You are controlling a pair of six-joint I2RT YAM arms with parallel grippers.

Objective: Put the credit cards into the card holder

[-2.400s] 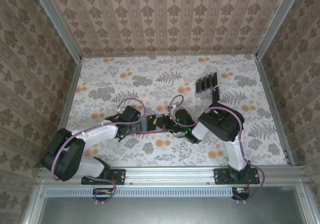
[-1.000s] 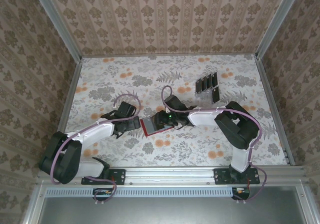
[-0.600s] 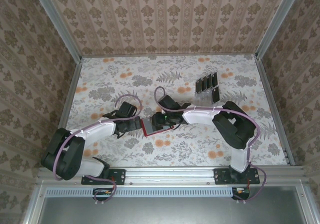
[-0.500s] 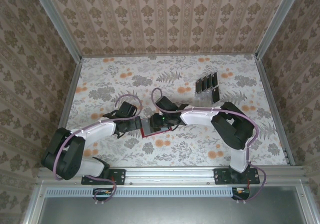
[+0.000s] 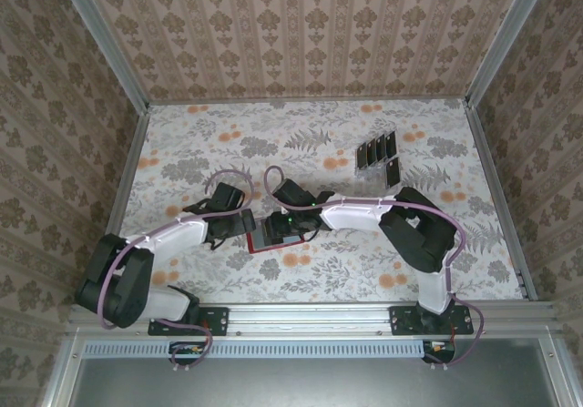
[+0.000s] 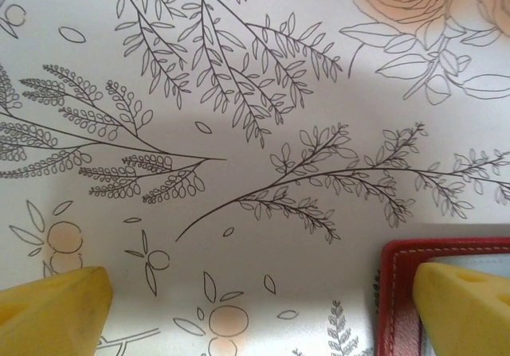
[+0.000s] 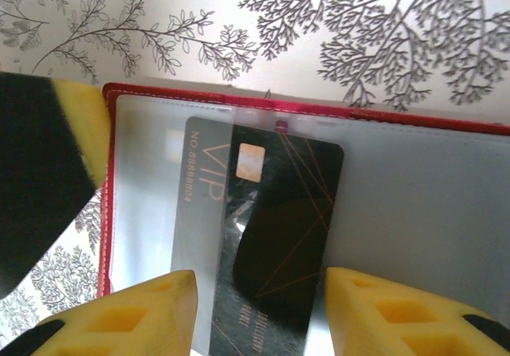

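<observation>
Floral table [image 5: 200, 152], red card holder [image 5: 271, 236], clear rack [image 5: 373, 178]

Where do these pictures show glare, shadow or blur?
Right wrist: sheen on the clear sleeve of the wallet pales the left part of the card; the yellow fingers are soft. Left wrist: near fingers blurred, a soft shadow band across the table. Top external: even light, sharp.

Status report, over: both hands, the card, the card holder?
Left hand open, one finger at edge of card holder. Right hand part open at credit card, partly under clear pocket. More cards in rack.
</observation>
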